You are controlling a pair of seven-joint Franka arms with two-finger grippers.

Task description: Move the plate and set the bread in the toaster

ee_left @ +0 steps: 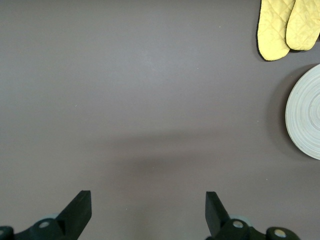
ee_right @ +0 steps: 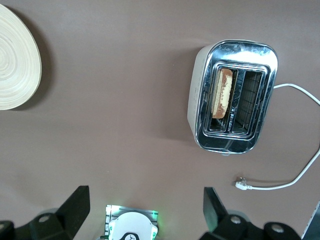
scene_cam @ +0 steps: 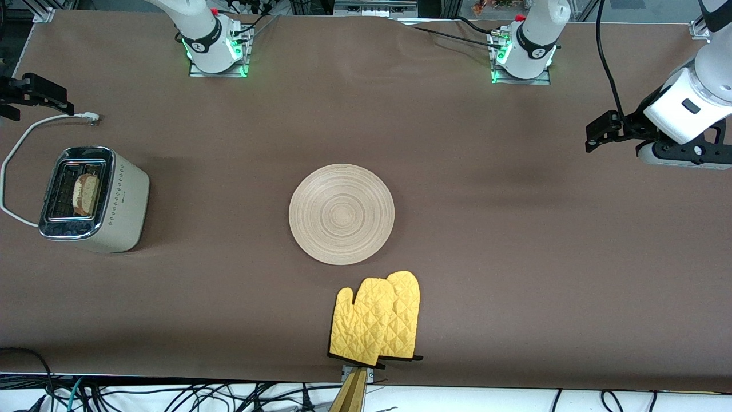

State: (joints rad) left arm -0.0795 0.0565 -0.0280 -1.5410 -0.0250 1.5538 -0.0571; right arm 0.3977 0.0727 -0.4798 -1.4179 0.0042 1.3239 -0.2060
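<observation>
The bread already stands on edge in the toaster slot nearer the plate, its long axis running along the slot, at the right arm's end of the bench. The plate lies bare mid-bench. Right end effector hangs released near the toaster; left end effector, also released, waits over the bare bench at its own end, so little seems left.

— What sort of place is this?
— A robot lab. Two arm bases are bolted to a brown-covered counter, an aluminium frame runs around it, and loose cables lie along its edge.
</observation>
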